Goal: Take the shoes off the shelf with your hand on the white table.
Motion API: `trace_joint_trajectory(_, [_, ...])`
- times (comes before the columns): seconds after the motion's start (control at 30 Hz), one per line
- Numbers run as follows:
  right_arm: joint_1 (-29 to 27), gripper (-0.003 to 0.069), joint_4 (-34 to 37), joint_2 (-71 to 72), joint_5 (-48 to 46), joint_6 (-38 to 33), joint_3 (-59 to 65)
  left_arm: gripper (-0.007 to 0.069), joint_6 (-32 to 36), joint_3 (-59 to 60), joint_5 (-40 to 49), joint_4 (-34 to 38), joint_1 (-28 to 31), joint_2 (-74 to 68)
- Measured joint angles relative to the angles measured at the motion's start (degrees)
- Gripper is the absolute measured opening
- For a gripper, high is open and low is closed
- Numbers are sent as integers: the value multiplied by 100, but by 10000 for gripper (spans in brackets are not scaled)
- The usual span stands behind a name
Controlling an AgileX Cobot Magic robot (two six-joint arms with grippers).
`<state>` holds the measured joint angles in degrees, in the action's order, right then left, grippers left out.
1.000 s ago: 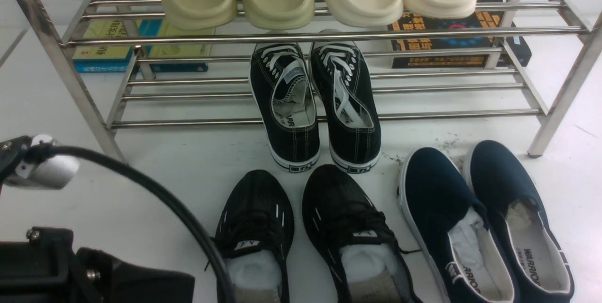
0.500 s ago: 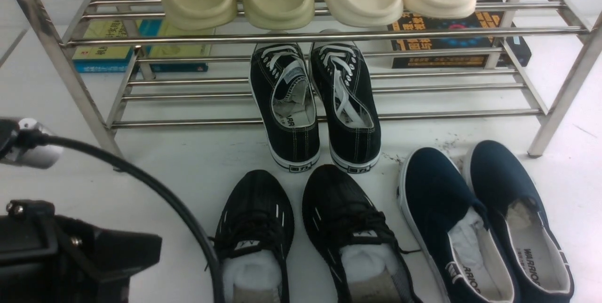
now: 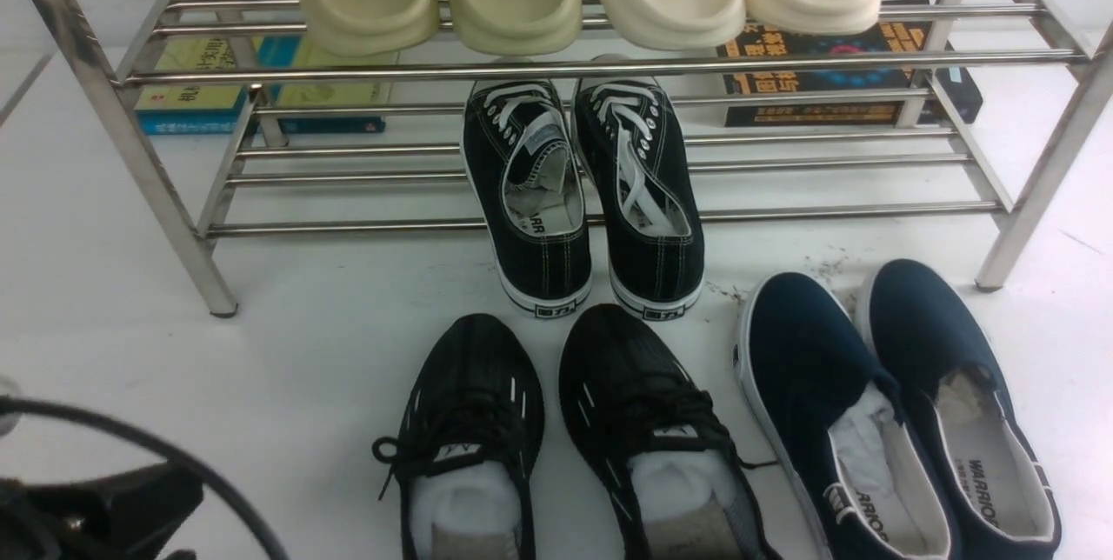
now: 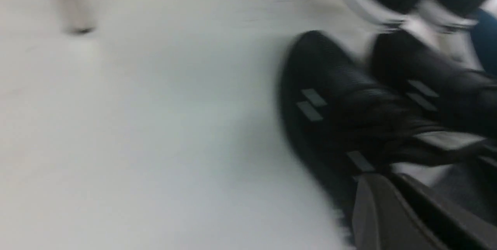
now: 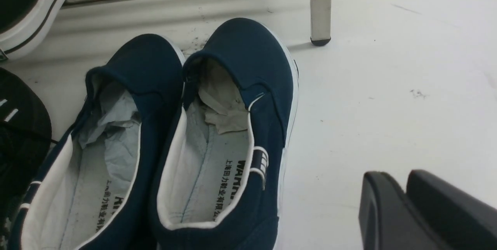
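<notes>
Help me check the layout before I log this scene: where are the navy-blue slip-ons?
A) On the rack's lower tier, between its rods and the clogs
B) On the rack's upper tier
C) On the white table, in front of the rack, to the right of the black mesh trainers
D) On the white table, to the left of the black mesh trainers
C: the navy-blue slip-ons lie on the white table, right of the black mesh trainers.

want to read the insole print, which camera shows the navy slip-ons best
The right wrist view: both navy slip-ons appear large and sharp, printed insoles included. The front view shows both whole toes and smaller print, heels near the edge. The left wrist view has only a blurred blue patch, too unclear to identify.
</notes>
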<state>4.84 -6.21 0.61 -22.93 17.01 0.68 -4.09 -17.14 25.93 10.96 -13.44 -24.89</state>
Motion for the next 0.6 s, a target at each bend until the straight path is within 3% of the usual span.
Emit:
trace_joint_trajectory(0.13, [0, 118, 0, 0, 0, 0, 0, 53, -1936, 1116, -543, -1443, 0, 904])
trace_joint_trajectory(0.23, [0, 121, 0, 0, 0, 0, 0, 54, -2821, 1630, -589, -2216, 0, 1435])
trace_joint_trajectory(0.37, [0, 126, 0, 0, 0, 0, 0, 57, -2986, 1800, -293, -2414, 187, 1908])
trace_joint_trajectory(0.6, [0, 134, 0, 0, 0, 0, 0, 65, -2324, 1765, -99, -2063, 935, 2533])
